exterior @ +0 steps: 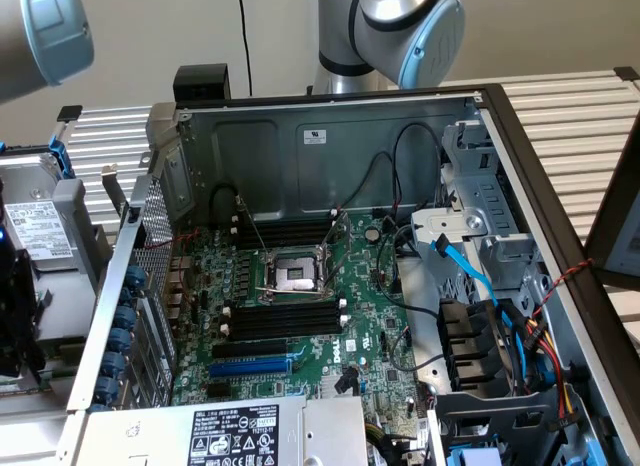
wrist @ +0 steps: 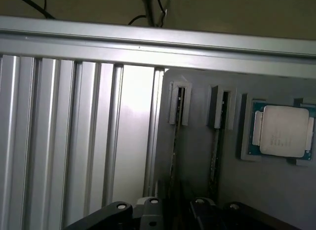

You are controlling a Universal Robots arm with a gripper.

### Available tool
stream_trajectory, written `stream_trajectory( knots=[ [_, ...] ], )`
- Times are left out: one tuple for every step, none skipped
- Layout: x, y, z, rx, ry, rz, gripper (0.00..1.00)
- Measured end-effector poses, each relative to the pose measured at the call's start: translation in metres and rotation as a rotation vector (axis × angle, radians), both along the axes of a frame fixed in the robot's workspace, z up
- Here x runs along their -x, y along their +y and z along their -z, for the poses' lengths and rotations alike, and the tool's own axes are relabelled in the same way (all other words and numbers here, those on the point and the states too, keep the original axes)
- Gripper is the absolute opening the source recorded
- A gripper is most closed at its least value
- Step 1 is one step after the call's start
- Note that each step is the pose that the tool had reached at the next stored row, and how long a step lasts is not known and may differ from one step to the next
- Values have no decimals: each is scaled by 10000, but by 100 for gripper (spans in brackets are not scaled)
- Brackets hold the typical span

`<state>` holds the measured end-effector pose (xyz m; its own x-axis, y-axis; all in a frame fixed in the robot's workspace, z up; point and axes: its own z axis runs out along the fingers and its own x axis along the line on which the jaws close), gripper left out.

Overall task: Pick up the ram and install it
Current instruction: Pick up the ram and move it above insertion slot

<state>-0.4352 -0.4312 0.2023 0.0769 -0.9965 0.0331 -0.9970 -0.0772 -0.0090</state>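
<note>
The ram stands on edge in a pale clip on a grey tray and shows as a thin dark line. A second stick stands parallel just beside it, and a CPU lies beyond that one. The ribbed worktop borders the tray on the other side. The end effector hovers above the tray, its middle roughly in line with the ram, which is the stick farther from the CPU. Whether it is set wide or narrow I cannot tell, and it does not appear to hold anything. The step in hand looks like the pick. To do it well, the end effector likely needs to sit square to the thin edge and be centred along the stick's length, so the grip lands on the flat faces and not on a corner. The neighbouring stick is close, so the descent should probably be straight and slow, with no sideways drift. The lift should run straight out along the clip, since a tilt could jam the stick. In the open case, the black slots below the socket lie bare.
</note>
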Motion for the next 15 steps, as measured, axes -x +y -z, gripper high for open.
stream_trajectory(
  knots=[
    [-2, 0, 2, -5, -1, 0, 26],
    [-4, 0, 5, -9, -1, 0, 26],
    [-5, 0, 8, -13, -2, 0, 26],
    [-6, 0, 11, -16, -1, 0, 26],
    [-7, 0, 16, -20, -2, 0, 26],
    [-8, 0, 19, -22, -1, 0, 26],
    [-9, 0, 21, -25, 0, 0, 26],
    [-10, 0, 23, -31, 1, 0, 26],
    [-10, 0, 24, -39, 1, 0, 26],
    [-10, 0, 24, -51, -1, 0, 26],
    [-11, 0, 25, -58, -2, -1, 26],
    [-11, 0, 25, -61, -2, 0, 26],
    [-10, 0, 25, -63, -1, 0, 26],
    [-10, 0, 25, -65, -1, 0, 24],
    [-10, 0, 25, -66, 0, 0, 24]
  ],
)
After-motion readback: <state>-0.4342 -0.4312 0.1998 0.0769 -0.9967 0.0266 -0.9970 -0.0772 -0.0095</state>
